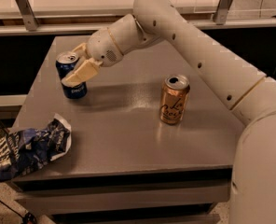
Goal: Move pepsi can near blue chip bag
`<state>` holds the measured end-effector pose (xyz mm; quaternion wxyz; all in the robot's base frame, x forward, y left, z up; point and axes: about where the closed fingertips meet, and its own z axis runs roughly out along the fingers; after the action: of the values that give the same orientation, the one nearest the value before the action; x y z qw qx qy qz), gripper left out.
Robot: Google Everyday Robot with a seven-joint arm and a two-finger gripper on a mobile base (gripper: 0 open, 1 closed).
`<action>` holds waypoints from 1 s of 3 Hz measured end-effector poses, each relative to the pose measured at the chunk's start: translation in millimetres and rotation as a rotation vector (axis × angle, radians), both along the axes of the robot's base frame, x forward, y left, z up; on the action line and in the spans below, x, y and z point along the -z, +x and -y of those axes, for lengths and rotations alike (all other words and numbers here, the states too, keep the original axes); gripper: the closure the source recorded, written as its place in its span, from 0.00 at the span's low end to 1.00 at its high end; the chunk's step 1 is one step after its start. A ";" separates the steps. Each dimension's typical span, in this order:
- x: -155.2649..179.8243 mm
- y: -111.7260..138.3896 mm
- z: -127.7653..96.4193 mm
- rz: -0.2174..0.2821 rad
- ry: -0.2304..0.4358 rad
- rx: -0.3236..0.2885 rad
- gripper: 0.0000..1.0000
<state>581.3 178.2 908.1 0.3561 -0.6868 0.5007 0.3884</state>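
The pepsi can (75, 91) is dark blue with a silver top and stands at the left side of the grey table (128, 139), leaning slightly. My gripper (72, 67) is shut on the pepsi can, with one tan finger (81, 72) across its front and the other behind it. The blue chip bag (28, 148) lies crumpled at the table's front left corner and hangs over the edge. The can is well behind the bag and apart from it.
An orange-gold can (174, 100) with script lettering stands upright right of the table's centre. My white arm (198, 50) reaches in from the right over the table's back. A counter with metal rails (26, 8) runs behind the table.
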 end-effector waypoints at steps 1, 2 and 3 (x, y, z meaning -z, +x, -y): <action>-12.6 -22.4 -12.7 0.023 0.023 -0.055 1.00; -15.9 -41.1 -20.8 0.027 0.035 -0.085 1.00; -1.3 -53.1 -25.1 0.008 0.013 -0.122 1.00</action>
<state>528.2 203.2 909.4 0.3383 -0.7153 0.4537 0.4099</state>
